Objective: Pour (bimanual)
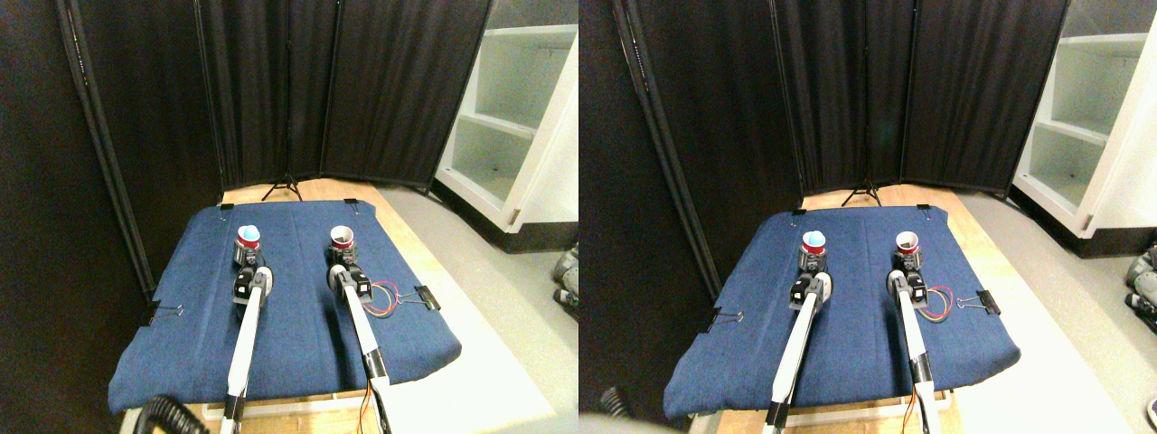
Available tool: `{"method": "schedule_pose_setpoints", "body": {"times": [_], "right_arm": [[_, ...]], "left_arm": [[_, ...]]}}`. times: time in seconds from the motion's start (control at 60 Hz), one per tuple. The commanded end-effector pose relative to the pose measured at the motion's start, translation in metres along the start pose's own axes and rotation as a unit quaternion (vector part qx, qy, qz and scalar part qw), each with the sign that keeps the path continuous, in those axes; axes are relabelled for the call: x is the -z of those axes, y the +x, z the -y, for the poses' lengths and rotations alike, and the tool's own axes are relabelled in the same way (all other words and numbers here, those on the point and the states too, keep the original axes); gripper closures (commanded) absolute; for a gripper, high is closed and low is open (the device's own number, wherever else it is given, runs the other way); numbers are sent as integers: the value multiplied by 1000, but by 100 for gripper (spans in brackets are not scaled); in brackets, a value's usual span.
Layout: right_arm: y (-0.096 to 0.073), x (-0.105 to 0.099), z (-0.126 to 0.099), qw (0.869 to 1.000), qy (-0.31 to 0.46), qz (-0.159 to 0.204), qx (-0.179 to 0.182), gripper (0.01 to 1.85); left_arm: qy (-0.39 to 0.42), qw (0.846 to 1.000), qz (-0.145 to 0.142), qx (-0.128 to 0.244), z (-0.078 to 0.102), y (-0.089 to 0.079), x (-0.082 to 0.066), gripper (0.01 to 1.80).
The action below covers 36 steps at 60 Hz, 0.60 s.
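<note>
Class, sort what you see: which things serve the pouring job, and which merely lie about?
Job: left cup, blue inside; right cup; left gripper; right gripper.
Lying about: blue cloth; binder clips; tripod; white shelves.

Two red cups on one blue cloth; two robot arms; four binder clips: left edge, right edge, back left corner, back right corner.
</note>
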Motion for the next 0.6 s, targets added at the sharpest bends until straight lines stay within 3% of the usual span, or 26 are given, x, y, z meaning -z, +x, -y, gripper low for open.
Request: {"method": "schedule_pose_setpoints", "body": {"times": [0.017, 0.183, 0.6], "right_arm": [[3, 0, 5, 1000, 4, 11, 4, 185], [5, -1, 13, 999, -2, 39, 22, 185], [8, -2, 19, 999, 8, 34, 19, 185]], "left_arm": [[-4, 1000, 8, 13, 2, 2, 1, 180], [-2, 1000, 14, 3, -6, 2, 2, 180], [5, 998, 55, -9, -20, 8, 0, 180]]}}
